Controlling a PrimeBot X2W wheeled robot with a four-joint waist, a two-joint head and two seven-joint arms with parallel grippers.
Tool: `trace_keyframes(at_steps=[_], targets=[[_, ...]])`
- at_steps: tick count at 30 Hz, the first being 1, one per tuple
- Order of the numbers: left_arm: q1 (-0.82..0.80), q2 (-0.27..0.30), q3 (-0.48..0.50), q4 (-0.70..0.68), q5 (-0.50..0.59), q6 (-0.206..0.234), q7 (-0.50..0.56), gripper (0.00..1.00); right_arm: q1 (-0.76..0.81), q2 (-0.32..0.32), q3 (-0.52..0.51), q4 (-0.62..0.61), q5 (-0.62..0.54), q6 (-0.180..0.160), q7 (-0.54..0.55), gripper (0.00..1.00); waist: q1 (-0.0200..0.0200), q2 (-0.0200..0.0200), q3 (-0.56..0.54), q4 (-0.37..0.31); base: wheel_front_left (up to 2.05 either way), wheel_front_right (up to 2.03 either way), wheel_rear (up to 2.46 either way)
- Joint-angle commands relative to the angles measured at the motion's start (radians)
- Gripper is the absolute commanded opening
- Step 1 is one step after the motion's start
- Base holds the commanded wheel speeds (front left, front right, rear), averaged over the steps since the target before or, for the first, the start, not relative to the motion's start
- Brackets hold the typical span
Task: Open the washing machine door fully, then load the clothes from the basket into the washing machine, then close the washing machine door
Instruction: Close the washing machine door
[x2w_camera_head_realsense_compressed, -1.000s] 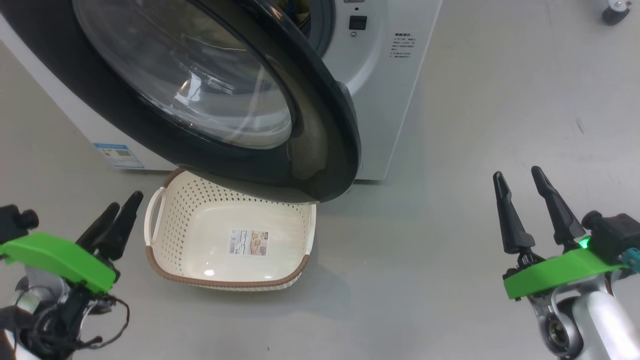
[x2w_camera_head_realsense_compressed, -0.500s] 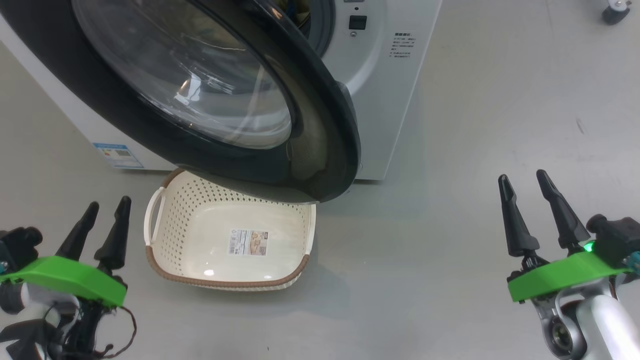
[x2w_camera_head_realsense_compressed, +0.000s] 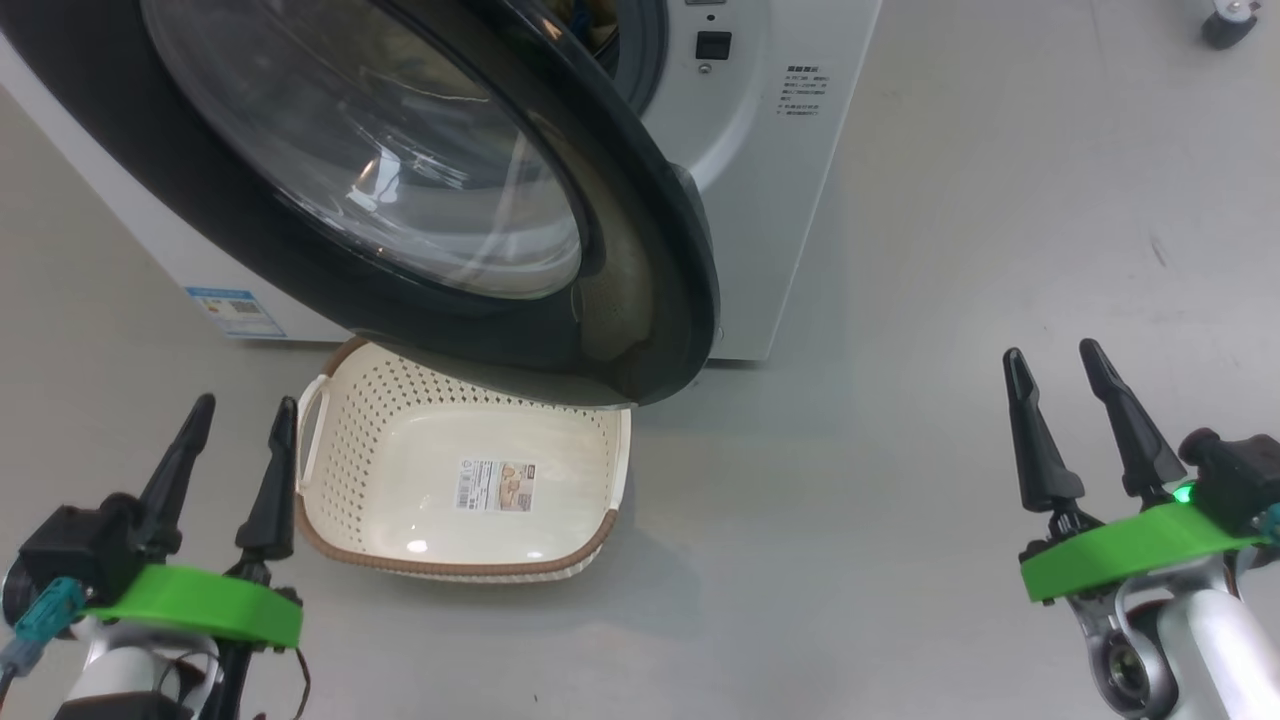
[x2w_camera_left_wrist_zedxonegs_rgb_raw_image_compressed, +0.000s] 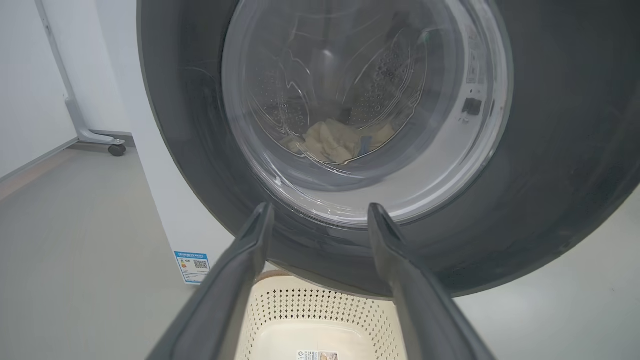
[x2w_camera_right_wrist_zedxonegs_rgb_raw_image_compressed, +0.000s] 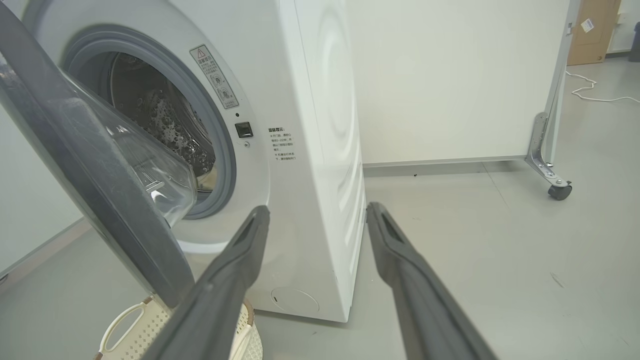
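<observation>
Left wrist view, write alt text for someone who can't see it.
Through the glass of the washing machine door, ringed in glossy black, cream-yellow clothes lie in the steel drum. The left gripper, its two dark fingers open, reaches up in the foreground above a cream perforated basket on the floor.

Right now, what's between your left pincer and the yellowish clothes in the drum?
In the left wrist view, the left pincer points at the cream-yellow clothes, and the bulging clear glass of the black-ringed round washer door stands between them.
</observation>
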Motion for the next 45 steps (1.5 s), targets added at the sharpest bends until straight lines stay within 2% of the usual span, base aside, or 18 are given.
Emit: trace_keyframes(at_steps=[1, 9, 21, 22, 23, 24, 25, 26, 33, 45], targets=[[-0.013, 0.008, 0.077, -0.051, 0.031, 0.001, -0.014, 1.00, -0.015, -0.017, 0.006, -0.029, 0.001, 0.002, -0.006, 1.00, 0.0000, 0.0000, 0.001, 0.000, 0.00, 0.00, 0.00], [0.048, -0.049, 0.121, -0.072, 0.102, 0.001, -0.014, 1.00, -0.016, -0.014, 0.003, -0.027, 0.000, 0.002, -0.006, 1.00, 0.0000, 0.0000, -0.005, -0.008, 0.00, 0.00, 0.00], [0.065, -0.074, 0.124, -0.066, 0.103, 0.001, -0.014, 1.00, -0.016, -0.009, -0.011, -0.021, -0.008, 0.002, -0.006, 1.00, 0.0000, 0.0000, -0.013, -0.001, 0.00, 0.00, 0.00], [0.069, -0.075, 0.123, -0.067, 0.103, 0.001, -0.014, 1.00, -0.019, -0.006, -0.014, -0.016, -0.010, 0.002, -0.006, 0.96, 0.0000, 0.0000, -0.013, 0.000, 0.00, 0.00, 0.00], [0.072, -0.076, 0.121, -0.066, 0.102, 0.001, -0.014, 1.00, -0.024, -0.002, -0.018, -0.011, -0.012, 0.002, -0.006, 0.77, 0.0000, 0.0000, -0.015, 0.000, 0.00, 0.00, 0.00], [0.076, -0.076, 0.120, -0.066, 0.101, 0.001, -0.014, 1.00, -0.029, 0.003, -0.023, -0.006, -0.014, 0.002, -0.006, 0.49, 0.0000, 0.0000, -0.017, 0.001, 0.00, 0.00, 0.00], [0.079, -0.077, 0.119, -0.066, 0.100, 0.001, -0.014, 1.00, -0.036, 0.010, -0.029, -0.002, -0.017, 0.002, -0.006, 0.27, 0.0000, 0.0000, -0.018, 0.002, 0.00, 0.00, 0.00], [0.081, -0.079, 0.119, -0.065, 0.098, 0.001, -0.014, 1.00, -0.044, 0.016, -0.037, 0.002, -0.020, 0.002, -0.006, 0.00, 0.0000, 0.0000, -0.019, 0.004, 0.00, 0.00, 0.00], [0.091, -0.094, 0.112, -0.085, 0.094, 0.001, -0.014, 1.00, -0.122, 0.043, -0.016, -0.008, -0.032, 0.002, -0.006, 0.00, 0.0000, 0.0000, -0.032, 0.028, 0.00, 0.00, 0.00], [0.120, -0.144, 0.125, -0.184, 0.110, 0.001, -0.014, 1.00, -0.250, 0.063, 0.093, -0.172, -0.027, 0.002, -0.006, 0.00, 0.0000, 0.0000, -0.055, 0.084, 0.00, 0.00, 0.00]])
